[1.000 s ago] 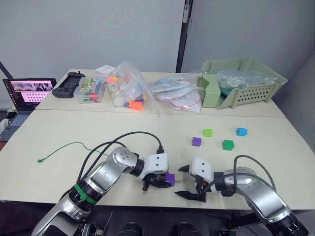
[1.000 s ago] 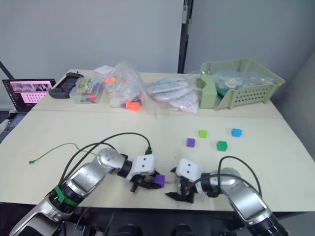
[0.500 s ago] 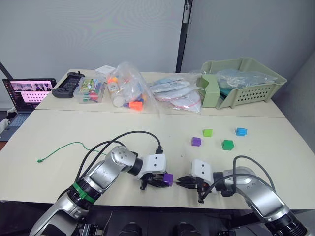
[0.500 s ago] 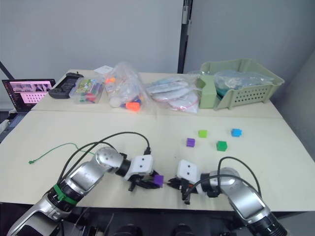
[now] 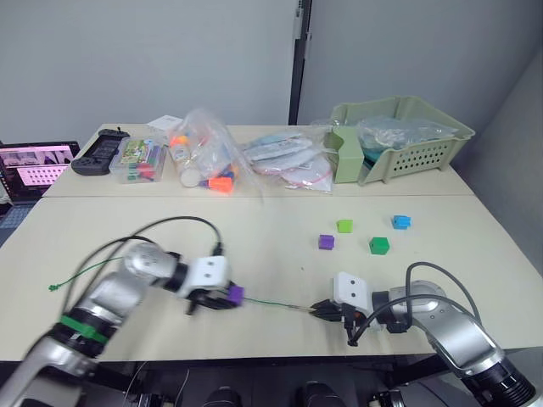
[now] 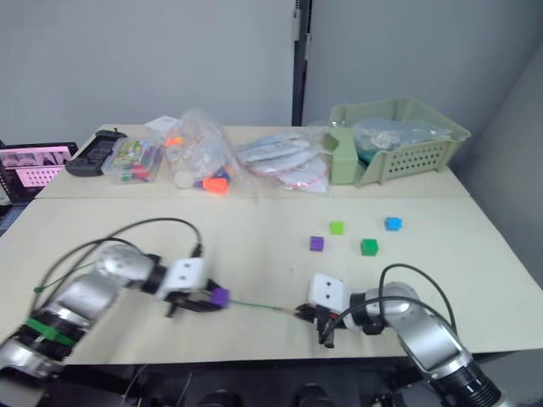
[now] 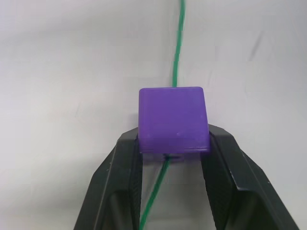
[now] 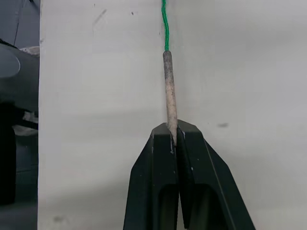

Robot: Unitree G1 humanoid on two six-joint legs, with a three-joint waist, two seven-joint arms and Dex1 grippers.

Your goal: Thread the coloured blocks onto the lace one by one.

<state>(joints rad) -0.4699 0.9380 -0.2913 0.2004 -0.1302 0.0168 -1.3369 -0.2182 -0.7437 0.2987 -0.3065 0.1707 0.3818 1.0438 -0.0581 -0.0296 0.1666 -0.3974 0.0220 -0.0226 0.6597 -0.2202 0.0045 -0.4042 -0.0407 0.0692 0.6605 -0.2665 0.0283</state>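
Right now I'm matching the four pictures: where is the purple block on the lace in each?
Left eye: purple block at the left gripper.
Right eye, same place.
Left wrist, gripped.
Right wrist: beyond the frame.
Shared landmark: the lace.

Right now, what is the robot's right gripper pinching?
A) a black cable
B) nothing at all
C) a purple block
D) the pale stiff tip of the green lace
D: the right gripper is shut on the pale tip of the green lace.
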